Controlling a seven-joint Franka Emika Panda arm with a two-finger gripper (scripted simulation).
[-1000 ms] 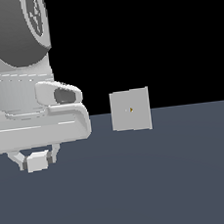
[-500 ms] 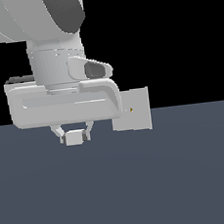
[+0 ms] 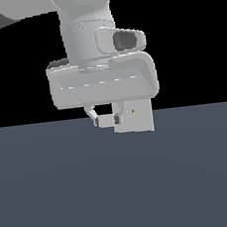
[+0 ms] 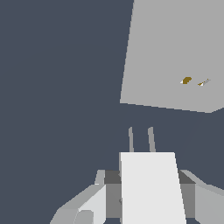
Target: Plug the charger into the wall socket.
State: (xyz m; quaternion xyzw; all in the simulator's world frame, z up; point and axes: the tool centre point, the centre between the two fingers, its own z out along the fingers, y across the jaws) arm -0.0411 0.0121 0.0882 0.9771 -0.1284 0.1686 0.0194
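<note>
My gripper (image 3: 105,120) is shut on the charger (image 3: 106,121), a small white-grey block held between the two fingers above the dark floor. In the wrist view the charger (image 4: 151,186) shows two thin prongs sticking out toward the wall socket (image 4: 175,52). The wall socket (image 3: 138,118) is an upright light-grey square panel with a tiny orange-yellow mark near its centre. In the exterior view the gripper's body covers the panel's upper part, and the charger sits just at the panel's left side. A gap of floor shows between the prongs and the panel in the wrist view.
The dark blue-grey floor (image 3: 118,184) spreads under everything. The large white arm (image 3: 86,33) fills the upper middle of the exterior view.
My gripper has moved toward the exterior view's right with the charger in it, from well left of the panel to right in front of it.
</note>
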